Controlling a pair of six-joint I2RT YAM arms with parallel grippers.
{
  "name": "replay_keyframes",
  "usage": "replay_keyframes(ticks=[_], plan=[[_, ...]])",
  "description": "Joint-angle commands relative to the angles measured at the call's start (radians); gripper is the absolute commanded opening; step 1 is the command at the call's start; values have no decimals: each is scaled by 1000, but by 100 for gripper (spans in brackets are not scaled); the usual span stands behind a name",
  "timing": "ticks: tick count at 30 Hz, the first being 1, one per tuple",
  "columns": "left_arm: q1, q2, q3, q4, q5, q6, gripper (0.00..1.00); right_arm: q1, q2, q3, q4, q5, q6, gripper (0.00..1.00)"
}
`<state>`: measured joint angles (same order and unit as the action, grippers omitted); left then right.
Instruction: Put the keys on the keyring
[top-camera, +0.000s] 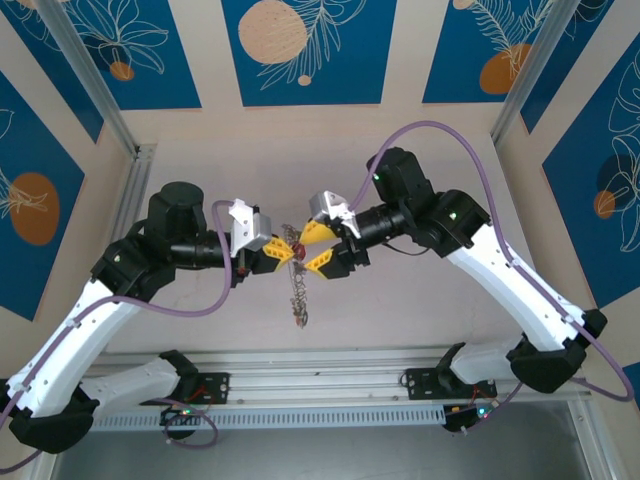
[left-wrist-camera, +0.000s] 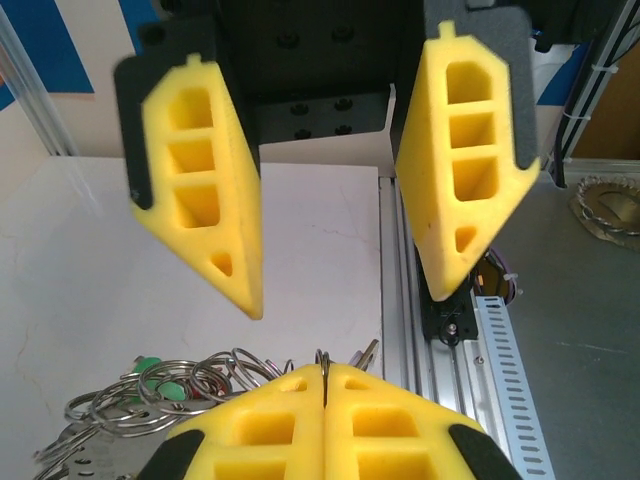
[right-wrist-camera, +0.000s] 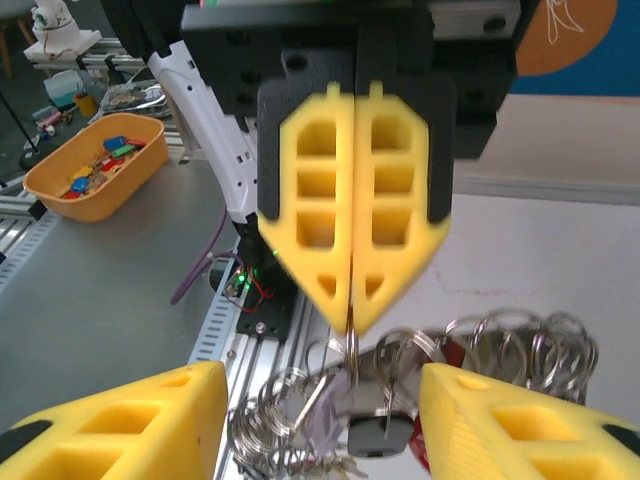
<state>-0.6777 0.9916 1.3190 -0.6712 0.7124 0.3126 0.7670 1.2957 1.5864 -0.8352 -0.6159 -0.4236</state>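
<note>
While the left gripper (right-wrist-camera: 352, 322) is pressed fully together, its yellow fingertips pinch the thin grey wire of the keyring (right-wrist-camera: 352, 348) right at their tips, and the loop hangs down from that grip. The keys (right-wrist-camera: 382, 432) bunch below the pinch among many small split rings (a dark head, a red one and a pale lilac one can be made out). From above, the whole cluster dangles as a short string between the two arms, over the pale table (top-camera: 420, 320). The right gripper (right-wrist-camera: 320, 375) faces the left one with its jaws spread apart, one finger on each side of the hanging keyring, touching nothing that can be seen. On the left wrist camera a green key lies among rings just beside the closed fingertips
</note>
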Motion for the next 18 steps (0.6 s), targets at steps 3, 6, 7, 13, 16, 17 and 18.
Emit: replay_keyframes(ticks=[3,6,7,13,16,17,18], plan=[[-12,-36,-16,137,45,-50,0,-24,-94,-153,142,-79,135,53],[-12,-38,-26,174,56,-73,0,-25,-110,-191,183,-79,169,49],[-12,-38,-28,183,59,-79,0,-28,-108,-196,191,-79,174,48],[-11,-41,-38,209,63,-100,0,-30,-88,-201,237,-122,193,48],[-12,-42,-42,215,65,-103,0,-30,-74,-200,253,-123,201,48],[-12,-42,-43,216,66,-103,0,-31,-70,-198,256,-125,202,48],[-11,-41,-44,217,66,-105,0,-29,-66,-194,258,-129,203,47]])
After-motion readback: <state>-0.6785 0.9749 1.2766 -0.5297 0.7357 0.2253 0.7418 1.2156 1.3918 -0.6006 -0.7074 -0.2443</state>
